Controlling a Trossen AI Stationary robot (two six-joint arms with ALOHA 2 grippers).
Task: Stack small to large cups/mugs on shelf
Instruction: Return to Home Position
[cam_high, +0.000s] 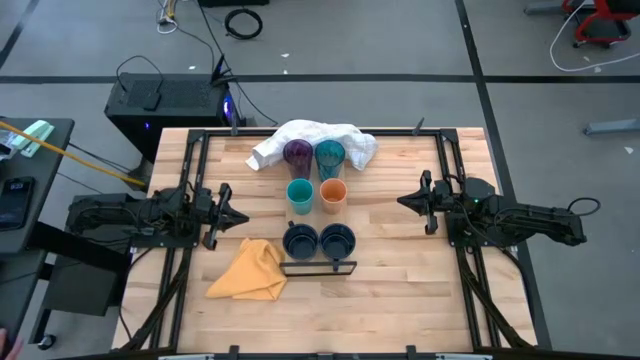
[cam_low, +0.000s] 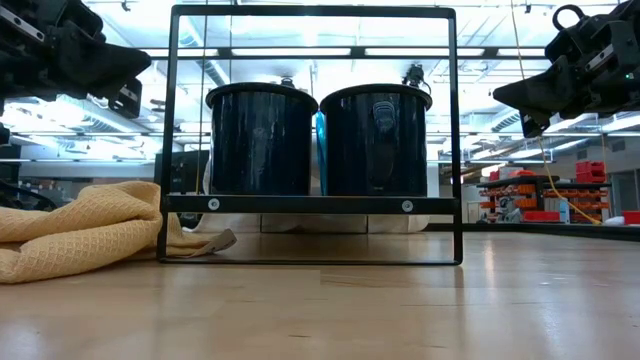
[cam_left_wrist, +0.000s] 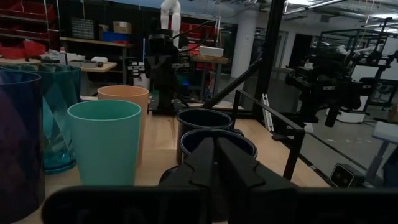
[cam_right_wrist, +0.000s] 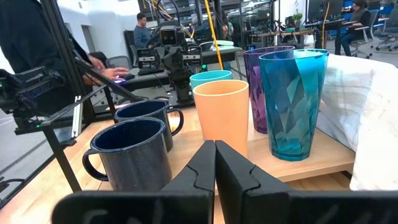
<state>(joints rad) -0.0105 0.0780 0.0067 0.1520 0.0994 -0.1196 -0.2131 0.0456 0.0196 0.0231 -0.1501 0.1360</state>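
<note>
Six vessels stand upright in pairs on the pale shelf board. The purple tumbler and teal tumbler stand at its far end. The short teal cup and orange cup stand in the middle. The two navy mugs stand by the dark metal rim at the near end. My left gripper is shut and empty to the left of the board. My right gripper is shut and empty to its right.
A white cloth lies bunched at the board's far end, behind the tumblers. A yellow cloth lies on the slatted tabletop left of the metal rim. Bare tabletop lies toward the near edge. A person sits at a desk beyond the table.
</note>
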